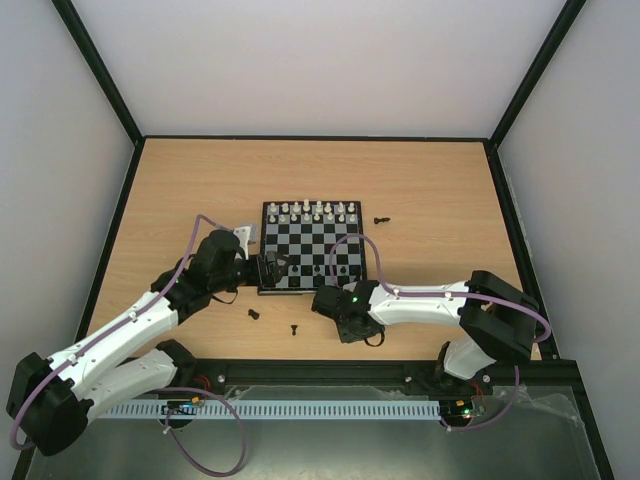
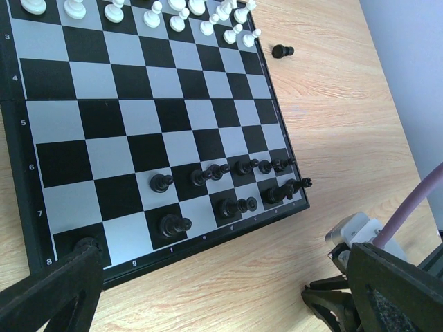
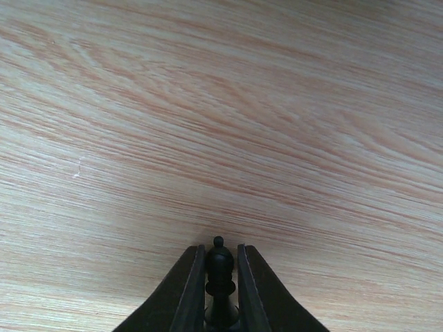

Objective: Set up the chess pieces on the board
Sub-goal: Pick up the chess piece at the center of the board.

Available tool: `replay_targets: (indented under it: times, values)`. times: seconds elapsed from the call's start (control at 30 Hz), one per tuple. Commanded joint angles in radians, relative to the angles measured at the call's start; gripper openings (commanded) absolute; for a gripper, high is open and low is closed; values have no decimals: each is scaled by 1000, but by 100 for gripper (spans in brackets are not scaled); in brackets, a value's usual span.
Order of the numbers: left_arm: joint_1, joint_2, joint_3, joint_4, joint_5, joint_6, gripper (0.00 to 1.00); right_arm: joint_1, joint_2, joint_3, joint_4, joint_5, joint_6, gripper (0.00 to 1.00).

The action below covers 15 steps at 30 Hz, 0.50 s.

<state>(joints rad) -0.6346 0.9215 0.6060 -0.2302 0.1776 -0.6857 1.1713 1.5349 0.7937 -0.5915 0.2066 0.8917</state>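
Observation:
The board (image 1: 300, 245) lies mid-table, black and pale grey checks in a thin black frame. White chess pieces (image 1: 315, 210) fill its far rows and black ones (image 1: 335, 268) stand on its near rows. In the left wrist view the board (image 2: 104, 111) shows white pieces (image 2: 180, 14) at the top and black pieces (image 2: 235, 169) lower right. My left gripper (image 1: 268, 270) hangs open at the board's near left corner, its fingers (image 2: 48, 290) wide apart. My right gripper (image 3: 220, 247) is shut on a black piece (image 3: 219, 266) over bare wood, just off the board's near edge (image 1: 325, 300).
Loose black pieces lie on the wood: one (image 1: 254, 314) and another (image 1: 294, 328) in front of the board, a third (image 1: 380, 220) off its far right corner, also seen as a black piece (image 2: 280, 50). A black rail edges the table.

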Motion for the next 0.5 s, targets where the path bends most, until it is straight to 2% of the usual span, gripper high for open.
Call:
replay_targets:
  times: [0.0,0.17,0.47]
  values:
    - [-2,-7,-16,-6,-6,-7,99,5,11,-39,-36,-27,25,12]
    - [-2,-8,-19,-4,-6,-8,99,6,25,-42,-29,-45,16,2]
    - [-2,9,-19,-1,-11,-8,99,5,-8,-46,20,-5,14,2]
